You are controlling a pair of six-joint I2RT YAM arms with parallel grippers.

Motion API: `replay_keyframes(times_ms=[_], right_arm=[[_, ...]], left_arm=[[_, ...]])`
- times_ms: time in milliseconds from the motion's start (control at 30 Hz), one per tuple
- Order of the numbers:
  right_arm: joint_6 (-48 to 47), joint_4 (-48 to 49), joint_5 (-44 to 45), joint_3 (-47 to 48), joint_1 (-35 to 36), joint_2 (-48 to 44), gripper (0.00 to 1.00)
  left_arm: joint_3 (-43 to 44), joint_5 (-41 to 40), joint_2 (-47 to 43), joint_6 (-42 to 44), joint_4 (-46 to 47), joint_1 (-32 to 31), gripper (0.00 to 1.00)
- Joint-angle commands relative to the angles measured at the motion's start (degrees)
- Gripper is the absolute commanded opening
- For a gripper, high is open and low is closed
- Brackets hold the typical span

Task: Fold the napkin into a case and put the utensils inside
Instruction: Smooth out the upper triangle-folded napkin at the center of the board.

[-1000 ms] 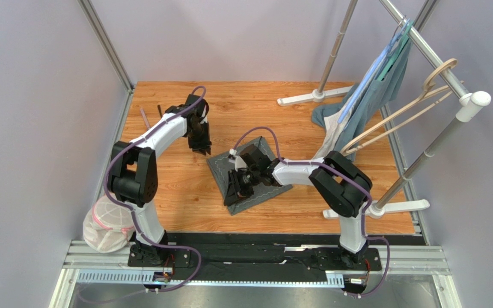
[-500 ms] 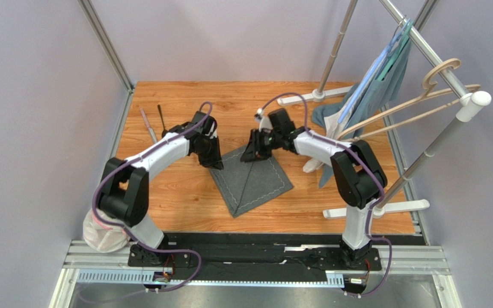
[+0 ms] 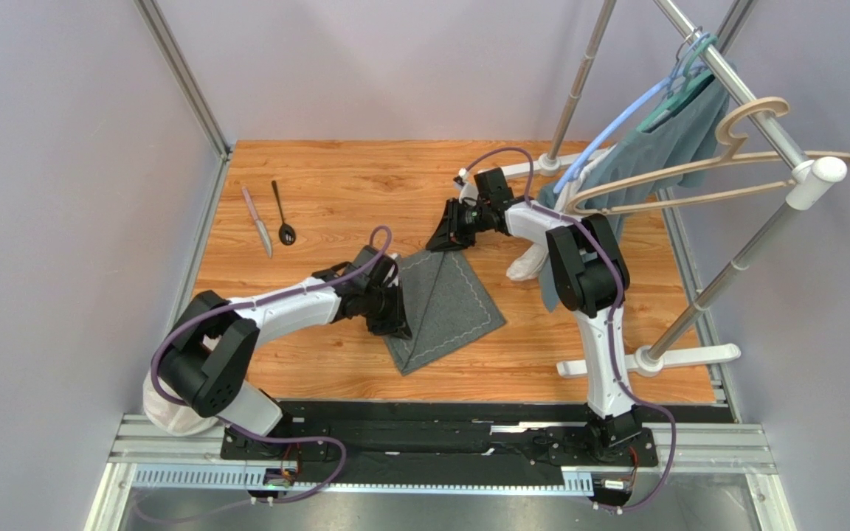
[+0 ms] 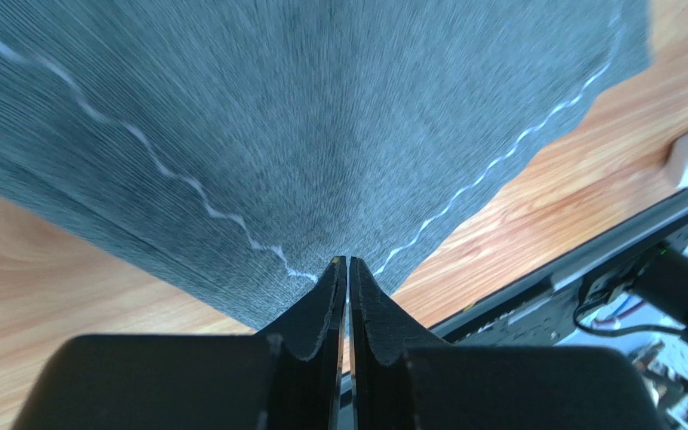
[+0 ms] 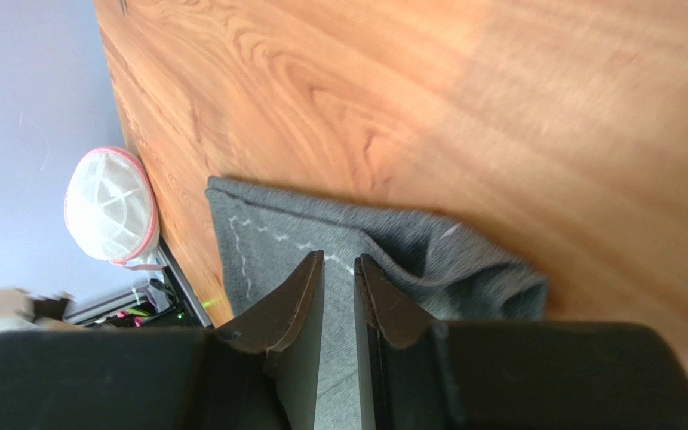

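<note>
The left gripper [image 3: 398, 328] sits nearest, low over the table [image 3: 319, 354]. Its jaws are closed to a thin slit on the near corner of the napkin [image 3: 446, 299], and the cloth is drawn taut to the fingertips [image 4: 331, 273]. The napkin lies mid-table as a dark grey diamond with pale stitching along its edges. At its far corner the right gripper [image 3: 444, 240] pinches the cloth in a narrow gap, with a bunched fold beside one finger [image 5: 383, 305]. At the far left, well apart from the napkin, the knife [image 3: 255, 219] and spoon [image 3: 283, 212] lie side by side without touching.
</note>
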Motion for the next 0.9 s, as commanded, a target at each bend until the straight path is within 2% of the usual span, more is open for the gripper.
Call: replay_keyframes(times_ms=[0, 100, 233, 333, 400, 433, 467, 500, 533, 567, 700, 800, 833, 867], right_arm=[[-0.3, 0.8, -2.3, 6.1, -1.7, 4.4, 0.22], [-1.6, -1.6, -1.7, 9.8, -2.4, 7.7, 0.22], [-2.4, -6.0, -1.2, 11.9, -1.7, 7.1, 0.23], [-4.7, -10.7, 1.8, 12.0, -0.3, 2.8, 0.28], [-5.7, -13.8, 4.9, 11.7, 0.5, 0.3, 0.31], [-7.1, -17.3, 6.3, 11.7, 1.4, -2.0, 0.39], [-7.7, -19.0, 7.7, 11.5, 1.9, -3.1, 0.43], [-8.6, -20.6, 11.0, 10.8, 2.5, -4.2, 0.46], [-9.3, -23.7, 13.0, 10.4, 3.8, -6.8, 0.53], [-11.0, -25.2, 15.0, 9.9, 4.5, -8.0, 0.56], [-12.9, -29.9, 26.9, 5.8, 8.2, -15.0, 0.70], [-13.3, -32.5, 33.8, 1.8, 13.2, -20.2, 0.73], [-13.3, -32.6, 34.7, -0.6, 16.2, -21.5, 0.73], [-13.0, -32.6, 35.4, -2.1, 17.8, -23.5, 0.73]], left_arm=[[-5.9, 2.0, 0.7, -4.6, 8.8, -3.2, 0.11], [-8.7, 0.2, 0.7, -5.3, 9.2, -5.0, 0.11], [-7.5, -2.4, -3.2, -3.5, 5.1, -5.3, 0.12], [-4.0, -5.1, -10.0, -2.7, -1.2, -5.3, 0.21], [-2.1, -7.5, -15.8, -2.3, -6.0, -4.8, 0.39], [0.3, -8.1, -17.2, -1.4, -7.8, -3.5, 0.44], [1.5, -8.6, -19.3, -0.9, -9.8, -2.3, 0.52], [2.5, -8.6, -20.1, -0.2, -12.3, -0.9, 0.55], [3.7, -8.3, -20.5, 1.1, -12.9, 2.6, 0.68], [4.1, -7.8, -20.6, 1.6, -13.6, 4.7, 0.75], [6.7, -1.7, -14.9, 5.8, -13.7, 16.5, 0.80], [13.4, -1.2, -3.2, 9.1, -17.4, 19.9, 0.79], [16.9, -0.8, 2.9, 9.6, -18.1, 20.3, 0.78], [18.2, -0.5, 5.2, 9.8, -18.3, 20.8, 0.76]])
